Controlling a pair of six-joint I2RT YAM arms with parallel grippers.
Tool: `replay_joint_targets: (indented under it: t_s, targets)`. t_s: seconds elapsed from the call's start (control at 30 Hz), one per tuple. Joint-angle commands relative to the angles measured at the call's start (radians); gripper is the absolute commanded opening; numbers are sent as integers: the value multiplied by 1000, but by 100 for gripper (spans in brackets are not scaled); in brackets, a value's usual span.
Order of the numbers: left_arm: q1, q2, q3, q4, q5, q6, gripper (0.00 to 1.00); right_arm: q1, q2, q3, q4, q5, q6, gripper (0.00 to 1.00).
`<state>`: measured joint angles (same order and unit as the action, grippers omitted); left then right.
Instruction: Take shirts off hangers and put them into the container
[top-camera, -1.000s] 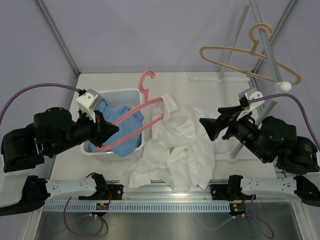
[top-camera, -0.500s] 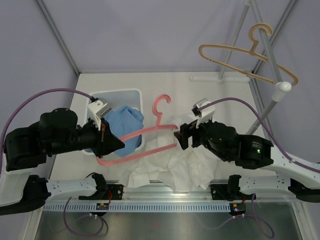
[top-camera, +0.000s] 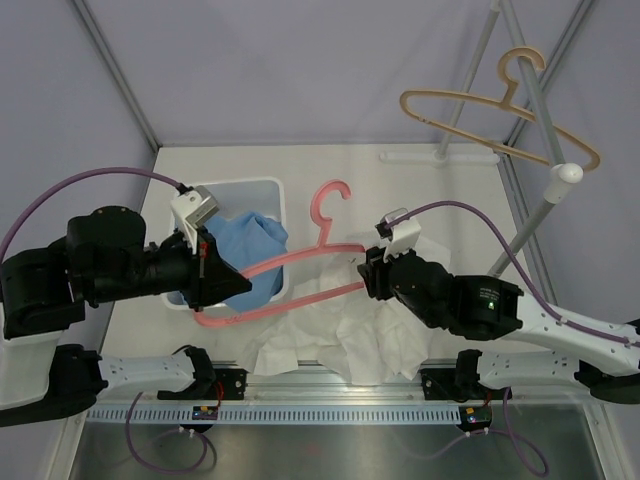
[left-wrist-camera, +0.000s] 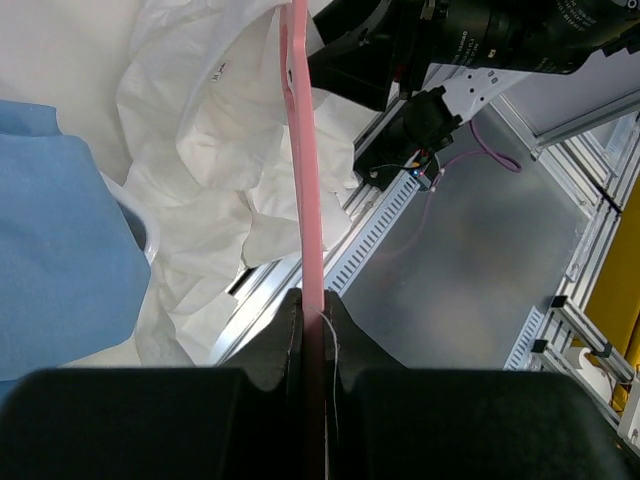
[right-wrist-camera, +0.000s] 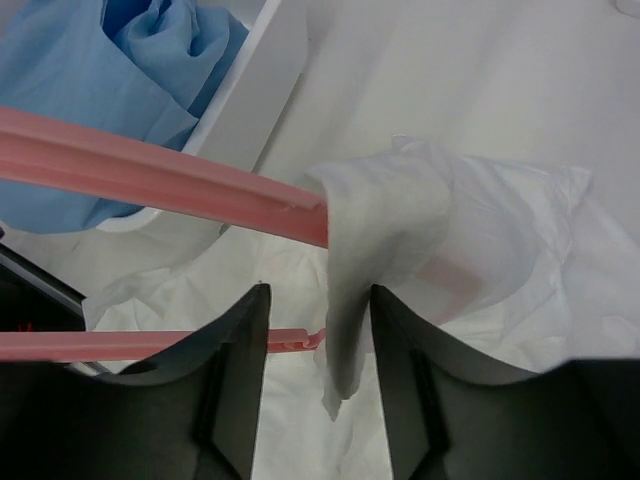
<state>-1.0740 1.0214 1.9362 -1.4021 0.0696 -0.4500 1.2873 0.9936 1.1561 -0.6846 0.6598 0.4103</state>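
In the top view, your left pincer is clamped on the lower-left end of the pink hanger. The hanger runs across mid-frame to the right pincer. The white shirt lies crumpled on the bench at lower centre, with one fold draped over the hanger's right end. The tan hanger hangs bare at upper right. In the left wrist view, the jaws sit tight on the pink bar at lower centre, so treat that grip as your anchor. In the right wrist view, the right pincer stands partly wide, its fingers straddling the white flap hanging off the hanger's tip at centre. Whether the right-hand pad touches cloth, I can't tell. Pinch cloth only, clear of the bar. Then draw the flap off along the bar's end, not across it, so the hanger doesn't twist in your left grip. The container, left of centre in the top view, holds the light blue shirt, which bulges over its lower rim. The white shirt is not yet in it.
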Motion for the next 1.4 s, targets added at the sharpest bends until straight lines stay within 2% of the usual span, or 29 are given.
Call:
replay_joint_targets:
  t_s: [0.0,0.03,0.07,0.1,0.27,0.4,0.53,0.6,0.7,0.8,0.83,0.9,0.97,1.0,1.03,1.07,1.1,1.2,1.27,1.37]
  targets:
    - [-1,-35,60,-12,10,-1,0,3,-49,14,-10,84,31,39]
    - [-1,-41,58,-15,4,-3,0,1,-55,8,-12,92,33,17]
    - [-1,-46,58,-18,2,-4,0,3,-64,7,-12,96,39,6]
    - [-1,-50,61,-26,2,-6,0,1,-65,5,-21,104,47,0]
    - [-1,-58,75,-66,-50,-4,0,1,-58,34,-96,188,113,0]
    - [-1,-102,14,-64,-57,-6,0,1,-29,86,-293,357,232,0]
    - [-1,-199,-71,-18,56,0,0,-22,34,187,-528,518,412,0]
    - [0,-256,-63,-12,100,8,0,-39,80,221,-651,552,511,0]
    - [0,-316,19,-6,67,13,0,-42,114,226,-759,563,620,0]
    - [2,-362,43,53,-36,37,0,-40,106,170,-739,526,636,0]
    - [2,-375,15,93,-97,45,0,-42,93,150,-724,512,631,0]
    - [5,-397,-100,225,-128,88,0,-42,73,85,-661,459,602,0]
    - [5,-385,-176,355,-174,117,0,-42,36,47,-606,411,547,5]
    - [5,-348,-231,392,-191,160,0,-40,22,12,-563,364,532,13]
    - [5,-325,-253,428,-200,177,0,-40,8,-5,-541,341,521,25]
    - [5,-299,-270,498,-206,198,0,-39,-22,-24,-520,319,486,52]
    - [5,-270,-293,530,-227,238,0,-37,-38,-67,-460,273,461,61]
    - [5,-131,-281,649,-238,315,0,-28,-93,-137,-383,198,412,82]
    - [5,-25,-240,719,-244,379,0,-20,-116,-166,-359,166,406,81]
    - [5,105,-169,791,-240,462,0,-2,-130,-229,-313,107,423,52]
